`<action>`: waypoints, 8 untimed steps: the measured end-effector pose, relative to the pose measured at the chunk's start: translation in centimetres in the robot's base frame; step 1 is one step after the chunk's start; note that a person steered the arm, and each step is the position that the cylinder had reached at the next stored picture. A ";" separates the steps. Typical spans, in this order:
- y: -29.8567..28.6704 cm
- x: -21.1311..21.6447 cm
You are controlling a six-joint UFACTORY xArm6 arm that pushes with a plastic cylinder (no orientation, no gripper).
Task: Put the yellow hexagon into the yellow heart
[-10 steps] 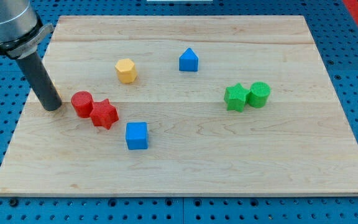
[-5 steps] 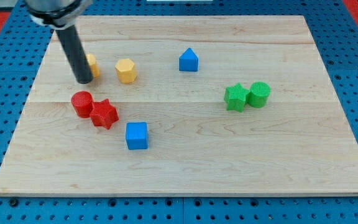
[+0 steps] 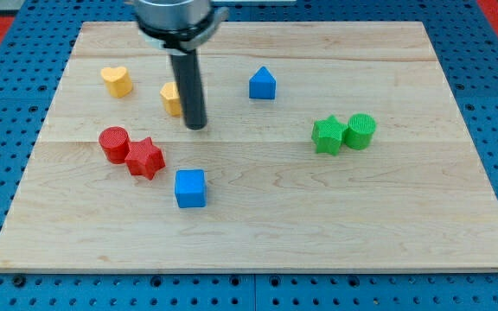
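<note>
The yellow hexagon [image 3: 171,98] sits on the wooden board [image 3: 258,225] left of centre near the view's top, partly hidden by my rod. My tip [image 3: 196,126] rests on the board just to the right of and slightly below the hexagon, touching or nearly touching it. The yellow heart [image 3: 116,80] lies further to the view's left, a short gap away from the hexagon.
A red cylinder [image 3: 113,143] and red star [image 3: 145,158] touch each other below the heart. A blue cube [image 3: 190,187] lies below the tip. A blue pentagon-like block [image 3: 263,84] is right of the tip. A green star [image 3: 328,135] and green cylinder [image 3: 360,130] sit at right.
My rod has swept from the board's left edge rightward, past the heart, to the right side of the yellow hexagon. The heart is now uncovered. It has moved up and to the right in the view; the other blocks have not visibly moved.
</note>
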State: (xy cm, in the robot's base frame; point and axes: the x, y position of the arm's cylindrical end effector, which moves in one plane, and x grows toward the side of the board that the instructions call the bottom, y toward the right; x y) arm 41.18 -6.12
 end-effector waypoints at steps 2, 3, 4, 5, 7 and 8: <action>-4.8 -7.9; -4.0 -6.7; -0.6 -6.4; -2.8 -6.4; -8.5 -6.7; -4.3 -7.0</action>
